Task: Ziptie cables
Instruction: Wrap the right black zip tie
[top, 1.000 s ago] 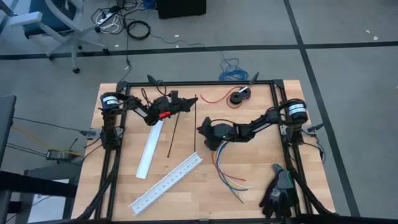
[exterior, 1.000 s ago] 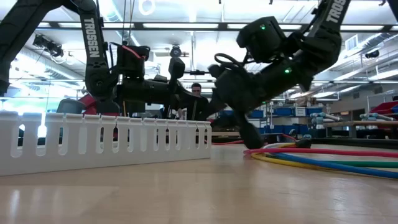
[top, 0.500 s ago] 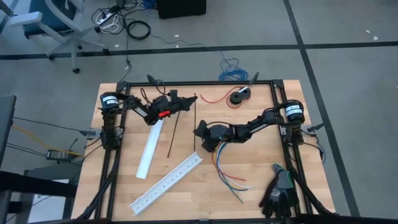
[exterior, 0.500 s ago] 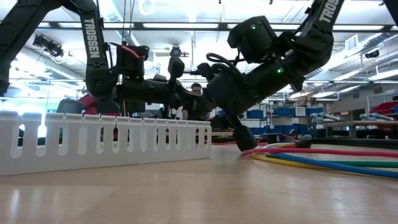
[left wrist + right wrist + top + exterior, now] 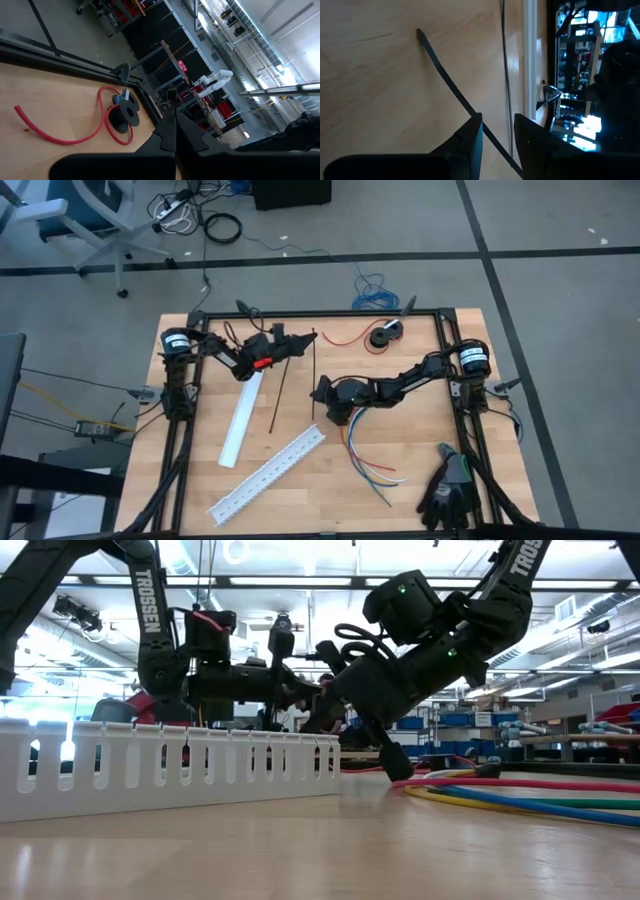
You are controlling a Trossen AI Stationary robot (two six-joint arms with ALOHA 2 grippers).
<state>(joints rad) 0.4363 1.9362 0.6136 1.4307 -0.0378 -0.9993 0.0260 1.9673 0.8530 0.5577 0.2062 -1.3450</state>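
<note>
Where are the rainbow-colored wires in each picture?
High view: the cables lie fanned out on the table, lower middle, right of the white slotted duct.
Low view: the cables lie flat on the table at the right edge, again right of the white slotted duct.
Left wrist view: not in it.
Right wrist view: not in it.
Shared landmark: the white slotted duct, in the high and low views.

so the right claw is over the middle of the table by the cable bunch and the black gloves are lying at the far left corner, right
Not quite: the gloves lie at the near right corner, by the right arm's base, as the high view shows. The rest holds: the right claw is over the middle of the table, by the cables.
</note>
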